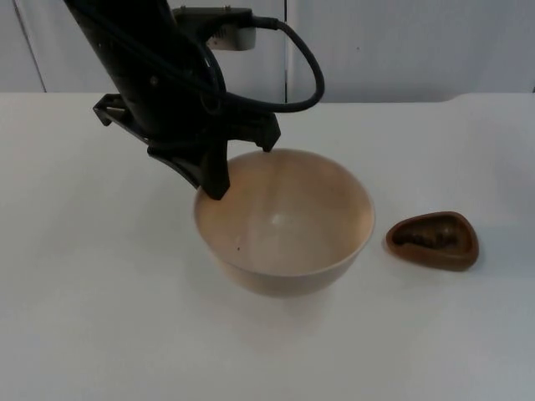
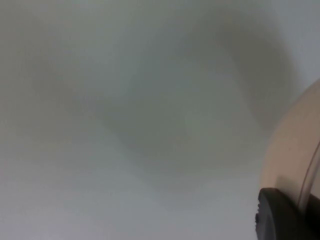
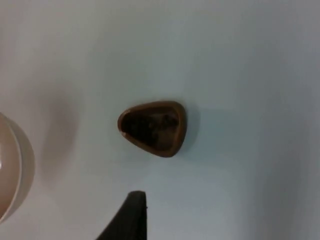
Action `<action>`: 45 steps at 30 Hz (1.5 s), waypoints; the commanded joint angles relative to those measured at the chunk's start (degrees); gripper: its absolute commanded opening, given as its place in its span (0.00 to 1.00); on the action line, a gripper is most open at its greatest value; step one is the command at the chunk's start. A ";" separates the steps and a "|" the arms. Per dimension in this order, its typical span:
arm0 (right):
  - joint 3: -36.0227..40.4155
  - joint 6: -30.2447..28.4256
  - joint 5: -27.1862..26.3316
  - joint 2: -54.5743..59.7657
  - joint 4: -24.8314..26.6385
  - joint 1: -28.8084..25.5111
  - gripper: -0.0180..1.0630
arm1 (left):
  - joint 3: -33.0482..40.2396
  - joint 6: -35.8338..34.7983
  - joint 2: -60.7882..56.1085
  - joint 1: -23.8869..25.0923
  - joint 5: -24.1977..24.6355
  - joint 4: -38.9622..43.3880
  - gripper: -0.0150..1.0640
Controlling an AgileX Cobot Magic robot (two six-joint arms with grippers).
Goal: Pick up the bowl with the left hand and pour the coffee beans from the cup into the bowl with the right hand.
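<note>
We see the left gripper clamped on the beige bowl's rim; the brown cup of coffee beans sits just beside it — long axis sideways, narrow end towards the bowl — on the white table; the right gripper is open and empty

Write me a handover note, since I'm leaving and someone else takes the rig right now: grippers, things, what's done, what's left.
Left gripper: at the bowl's far-left rim, one finger inside and its fingertip against the wall; it is holding the bowl.
Right gripper: above the table, over the cup, holding nothing.
Bowl: mid-table, looks empty; it is lifted.
Cup: brown, standing to the right of the bowl, apart from it, dark beans inside.
Done: left arm has lifted the bowl.
Left: keep holding the bowl, grasp the cup, pour the beans in.
</note>
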 commanded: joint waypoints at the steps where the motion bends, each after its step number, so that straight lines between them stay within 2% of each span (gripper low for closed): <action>1: -1.51 -0.16 0.83 2.77 -0.14 0.78 0.97 | -0.19 0.24 -0.61 -0.29 -0.71 -0.67 0.01; 4: -2.47 0.40 0.67 5.75 -0.69 2.85 0.97 | -0.19 0.24 -0.61 -0.29 -0.83 -0.67 0.01; 6: -3.58 2.60 0.26 8.33 -3.02 5.11 0.97 | -0.19 0.24 -0.61 -0.29 -0.83 -0.67 0.01; 8: -5.39 7.06 0.12 11.44 -7.34 8.28 0.97 | -0.19 0.24 -0.61 -0.29 -0.83 -0.67 0.01; 10: -6.12 8.78 0.12 12.81 -9.02 9.48 0.97 | -0.19 0.24 -0.61 -0.29 -0.83 -0.67 0.01; 11: -7.31 11.81 0.01 15.34 -11.67 11.47 0.97 | -0.19 0.24 -0.61 -0.29 -0.83 -0.67 0.01; 14: -9.46 15.83 -0.20 19.63 -14.10 14.23 0.97 | -0.19 0.24 -0.61 -0.29 -0.83 -0.67 0.01; 16: -9.78 16.83 -0.17 20.35 -14.72 14.52 0.97 | -0.19 0.24 -0.61 -0.29 -0.83 -0.67 0.01; 21: -10.48 23.99 -2.34 26.29 -18.11 16.50 0.97 | -0.19 0.24 -0.61 -0.29 -0.83 -0.67 0.01; 35: -10.48 26.90 -8.27 35.19 -18.68 17.00 0.93 | -0.19 0.24 -0.61 -0.29 -0.83 -0.67 0.01; 40: -10.48 29.37 -9.03 36.08 -21.62 17.00 0.93 | -0.19 0.24 -0.61 -0.29 -0.83 -0.67 0.01; 45: -10.48 29.37 -9.65 37.70 -21.76 17.14 0.93 | -0.19 0.24 -0.61 -0.29 -0.83 -0.67 0.01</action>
